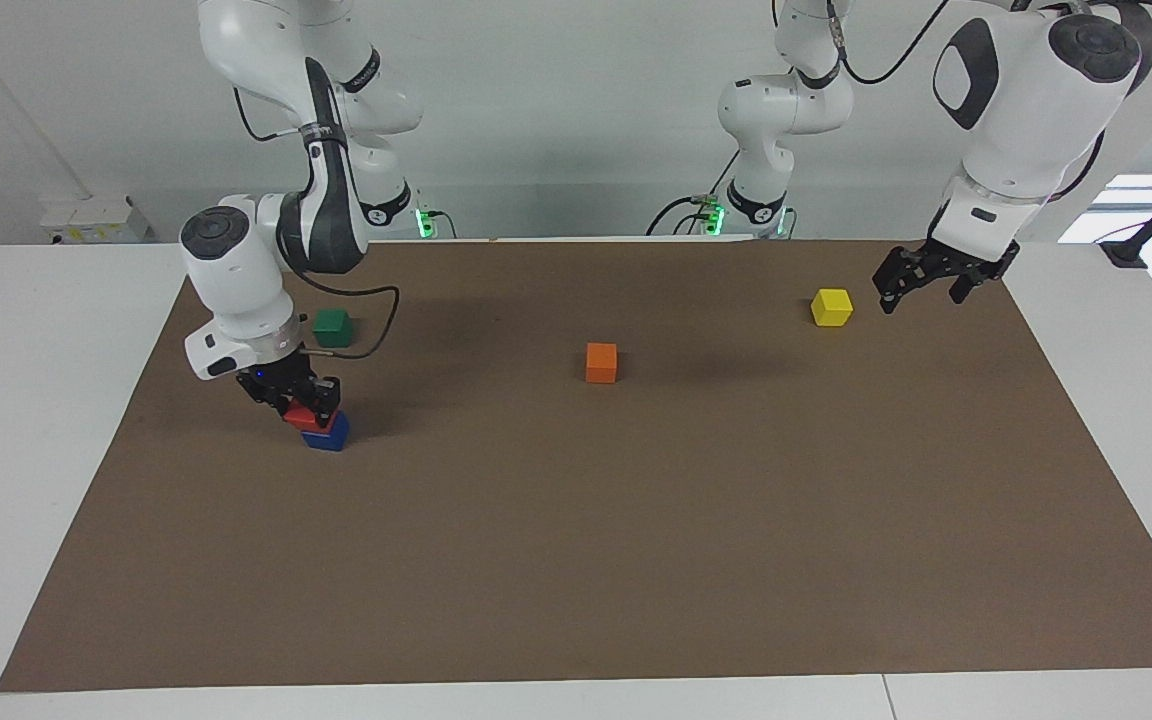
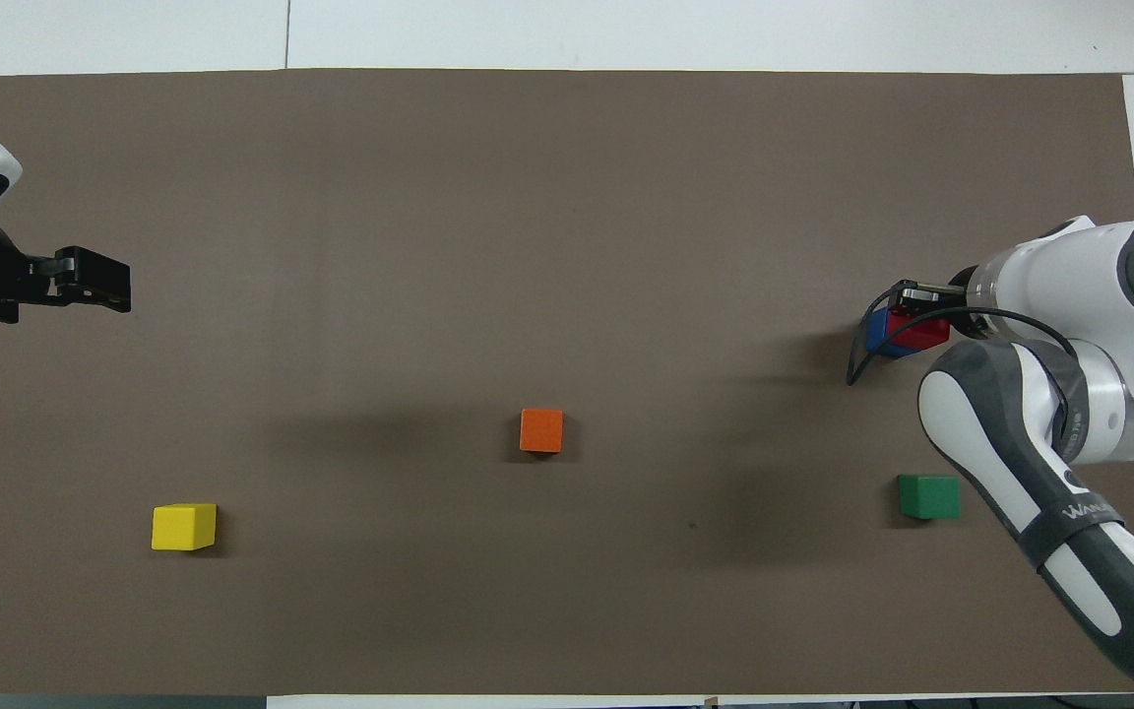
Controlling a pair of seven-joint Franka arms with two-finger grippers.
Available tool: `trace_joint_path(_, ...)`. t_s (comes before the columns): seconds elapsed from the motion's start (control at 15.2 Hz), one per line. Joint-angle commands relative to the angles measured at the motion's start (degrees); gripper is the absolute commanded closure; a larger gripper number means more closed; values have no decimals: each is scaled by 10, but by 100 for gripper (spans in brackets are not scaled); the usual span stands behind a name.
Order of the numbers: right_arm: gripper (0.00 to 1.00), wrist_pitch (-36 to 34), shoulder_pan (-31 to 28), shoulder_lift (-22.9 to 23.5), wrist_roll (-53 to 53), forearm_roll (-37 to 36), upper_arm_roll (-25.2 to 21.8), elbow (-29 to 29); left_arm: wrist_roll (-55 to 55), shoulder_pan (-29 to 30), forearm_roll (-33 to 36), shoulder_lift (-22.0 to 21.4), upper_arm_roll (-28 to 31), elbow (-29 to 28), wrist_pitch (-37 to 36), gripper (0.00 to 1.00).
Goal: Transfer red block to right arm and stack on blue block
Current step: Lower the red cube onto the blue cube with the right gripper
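One red block (image 1: 300, 414) in right end effector (image 1: 304, 398), atop blue block (image 1: 326, 433)

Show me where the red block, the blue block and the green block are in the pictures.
red block (image 1: 297, 412), facing view, its visible side face.
blue block (image 1: 327, 437), facing view, its front face.
green block (image 2: 928, 496), overhead view, its top face.
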Motion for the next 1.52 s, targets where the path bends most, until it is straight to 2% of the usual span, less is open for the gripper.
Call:
trace_joint_path(0.0, 100, 16, -2, -1, 19, -14, 3, -16, 3, -6, -6, -6, 7, -1, -7, 0)
trace_joint_path(0.33, 100, 14, -1, -1, 21, -14, 3, -16, 9, -6, -11, -20, 7, -14, -19, 0)
trace_joint_path(0.66, 100, 12, -1, -1, 21, -14, 4, -16, 9, -14, -12, -13, 2, -2, -19, 0)
trace_joint_path(0.72, 97, 12, -1, -1, 21, -14, 4, -16, 9, -13, -24, -13, 4, -2, -12, 0)
trace_joint_path(0.92, 53, 6, 4, -1, 23, -14, 4, -12, 9, -10, -40, -13, 6, -1, -4, 0)
trace_joint_path(1.19, 14, 3, 7, -1, 22, -14, 3, -10, 9, -6, -42, -13, 6, -3, 0, 0)
trace_joint_path(1.32, 1, -2, 7, -1, 21, -14, 3, -6, 12, -7, -42, -16, 6, -10, 0, 0)
trace_joint_path(1.45, 0, -35, 6, -2, 18, -13, 4, 19, 7, -7, -42, -18, 6, -11, -2, 0)
